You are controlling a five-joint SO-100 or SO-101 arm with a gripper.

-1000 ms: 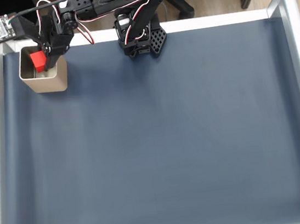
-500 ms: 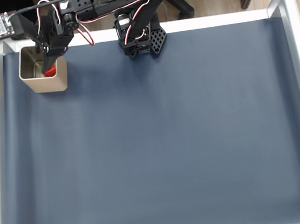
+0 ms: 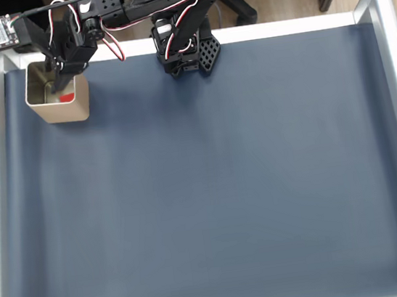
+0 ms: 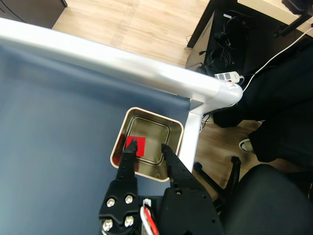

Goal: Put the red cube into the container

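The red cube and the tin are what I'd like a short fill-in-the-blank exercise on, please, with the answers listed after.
1. The red cube lies ____ the square metal tin.
2. The claw hovers above the tin with its jaws ____ and nothing between them.
3. In the fixed view, the tin stands in the top ____ corner of the dark blue mat.

Missing words: inside; open; left

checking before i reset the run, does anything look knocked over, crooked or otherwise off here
Nothing stands out. The container sits upright in the mat's corner by the silver frame, and the red cube lies flat on its floor. The gripper hangs open above the tin, holding nothing.
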